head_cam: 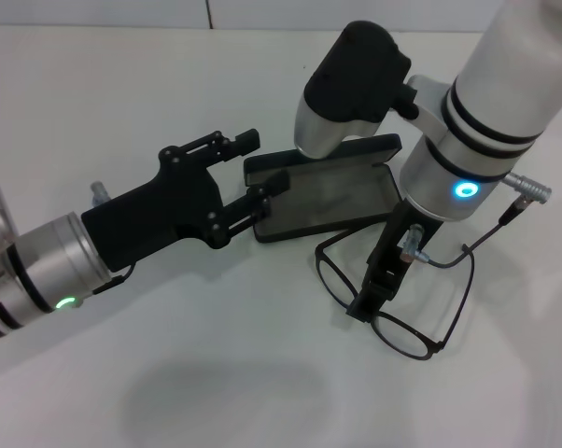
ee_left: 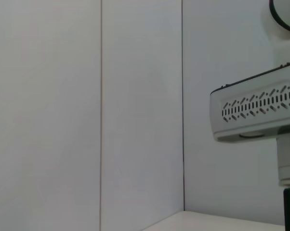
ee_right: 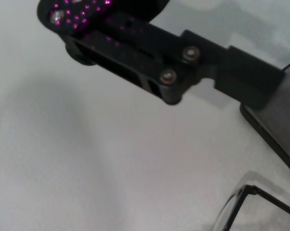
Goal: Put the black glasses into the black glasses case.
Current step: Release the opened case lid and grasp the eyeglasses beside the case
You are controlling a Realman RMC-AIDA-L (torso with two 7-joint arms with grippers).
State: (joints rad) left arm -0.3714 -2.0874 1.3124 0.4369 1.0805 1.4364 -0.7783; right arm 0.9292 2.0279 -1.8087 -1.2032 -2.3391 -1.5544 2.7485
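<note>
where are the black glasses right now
In the head view the black glasses lie on the white table, right of centre, just in front of the open black glasses case, under the right gripper.

a lab-like test bench: bare white table (head_cam: 122, 112) and panelled wall (ee_left: 87, 96).

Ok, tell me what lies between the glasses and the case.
Nothing: one temple of the black glasses reaches the front edge of the open black glasses case, seen in the head view.

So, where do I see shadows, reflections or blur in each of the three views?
Head view: a soft shadow lies on the table; the black glasses case has a glossy sheen inside; blue and green arm lights glow. Left wrist view: evenly lit wall, part of a white arm and a strip of table. Right wrist view: the left gripper is blurred, speckled with magenta dots; the black glasses are soft.
</note>
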